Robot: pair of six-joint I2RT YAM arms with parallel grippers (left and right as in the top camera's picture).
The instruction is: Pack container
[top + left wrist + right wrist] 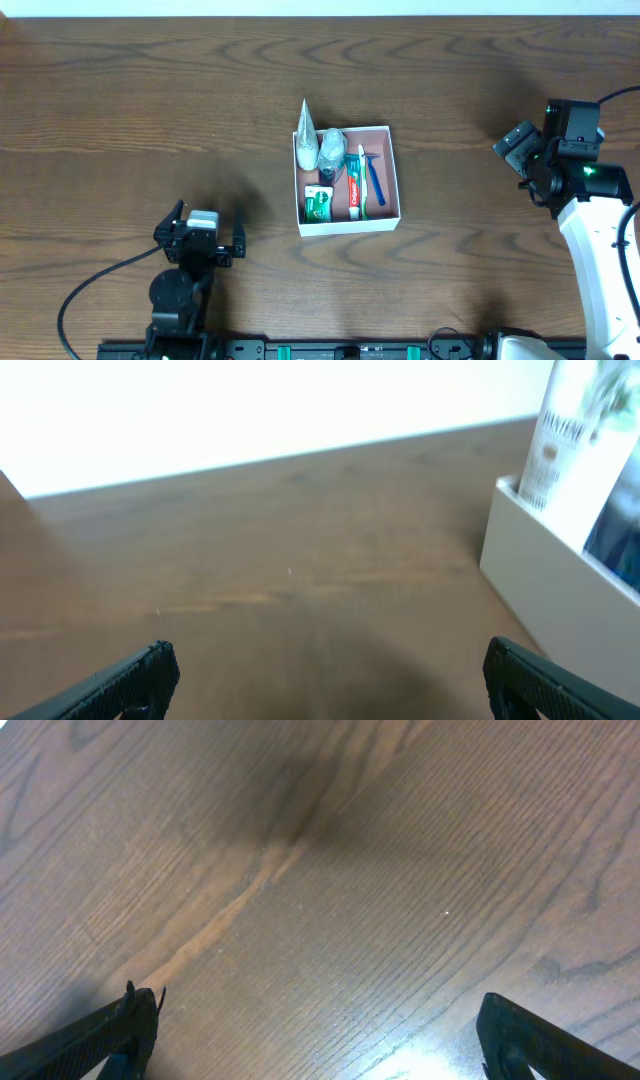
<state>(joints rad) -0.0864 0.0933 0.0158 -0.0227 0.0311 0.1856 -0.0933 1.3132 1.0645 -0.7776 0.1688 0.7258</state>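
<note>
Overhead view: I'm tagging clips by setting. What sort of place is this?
Likely a robot lab workbench: a wood-grain table, the open left gripper and right gripper, and a container holding toothpaste and a razor.

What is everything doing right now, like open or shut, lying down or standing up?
container: open, holds toiletries.
toothpaste: lying flat inside.
razor: lying flat inside.
green packet: lying inside.
white tube: standing in a corner.
left gripper: open, empty.
right gripper: open, empty.
</note>
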